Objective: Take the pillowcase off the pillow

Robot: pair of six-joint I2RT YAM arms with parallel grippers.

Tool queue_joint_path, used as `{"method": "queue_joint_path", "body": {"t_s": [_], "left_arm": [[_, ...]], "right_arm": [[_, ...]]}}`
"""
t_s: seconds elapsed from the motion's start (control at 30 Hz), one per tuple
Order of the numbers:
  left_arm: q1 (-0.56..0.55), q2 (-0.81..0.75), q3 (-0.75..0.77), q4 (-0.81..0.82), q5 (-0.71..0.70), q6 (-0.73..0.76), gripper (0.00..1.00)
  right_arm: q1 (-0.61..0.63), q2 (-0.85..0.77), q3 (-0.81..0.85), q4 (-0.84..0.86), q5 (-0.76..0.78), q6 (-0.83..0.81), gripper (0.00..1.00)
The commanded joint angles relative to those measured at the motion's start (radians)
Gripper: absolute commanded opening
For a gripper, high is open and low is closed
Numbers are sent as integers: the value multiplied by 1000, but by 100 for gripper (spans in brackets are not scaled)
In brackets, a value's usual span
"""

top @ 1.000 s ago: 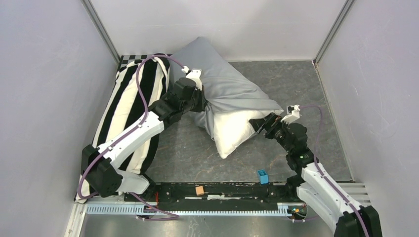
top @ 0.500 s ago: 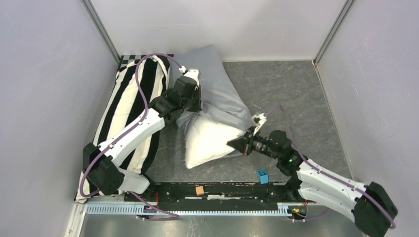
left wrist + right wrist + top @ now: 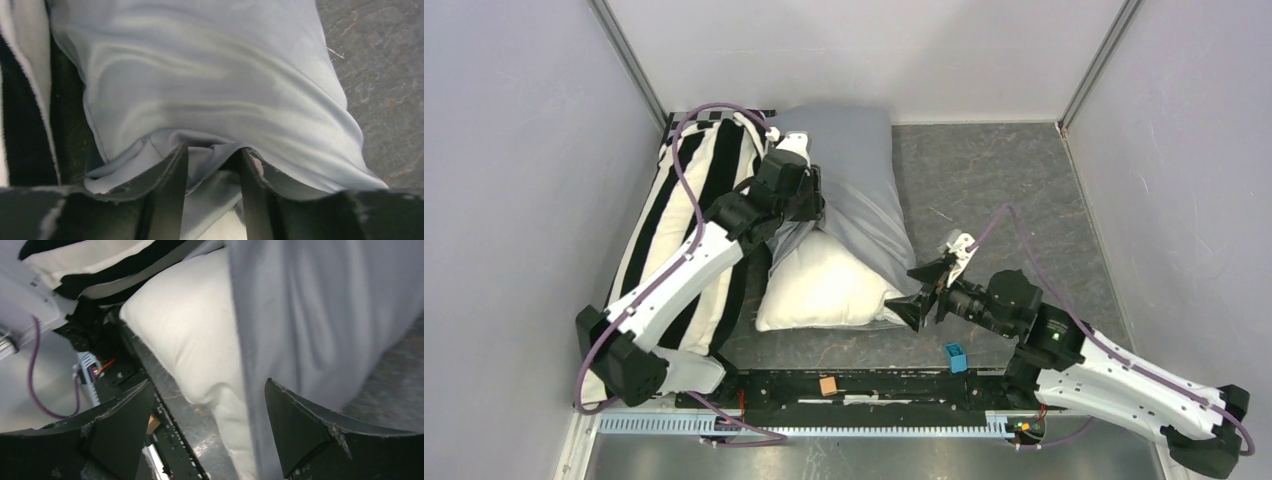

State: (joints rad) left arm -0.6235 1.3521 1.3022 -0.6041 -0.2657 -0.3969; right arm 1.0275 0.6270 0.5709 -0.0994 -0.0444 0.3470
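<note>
Where overhead hides it, left hand (image 3: 212, 165) visibly opens around pillowcase (image 3: 210, 85).

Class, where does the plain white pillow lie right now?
In the top view the pillow lies left of centre, beside the striped pillow, its far end inside the pillowcase, its near corner before the right gripper.

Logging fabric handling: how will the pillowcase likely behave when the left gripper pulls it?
Probably floppy: the pillowcase bunches between the left gripper's fingers. Its smooth sheen suggests it might slip. Likely light, draping in soft folds over the pillow.
</note>
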Motion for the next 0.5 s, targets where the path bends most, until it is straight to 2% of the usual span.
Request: {"method": "queue_joint_path", "body": {"t_s": [0.0, 0.07, 0.17, 0.33, 0.47], "left_arm": [[-32, -104, 24, -78, -18, -36, 57], [-66, -121, 35, -131, -6, -53, 66], [-147, -165, 46, -198, -25, -71, 74], [-273, -238, 80, -335, -6, -133, 78], [-402, -264, 74, -418, -62, -200, 80]], "right_arm": [[-1, -34, 73, -240, 279, -89, 89], [-1, -28, 68, -272, 360, -99, 90], [-1, 1, 51, -268, 394, -115, 90], [0, 51, 29, -194, 343, -132, 90], [-1, 84, 25, -156, 401, -141, 86]]}}
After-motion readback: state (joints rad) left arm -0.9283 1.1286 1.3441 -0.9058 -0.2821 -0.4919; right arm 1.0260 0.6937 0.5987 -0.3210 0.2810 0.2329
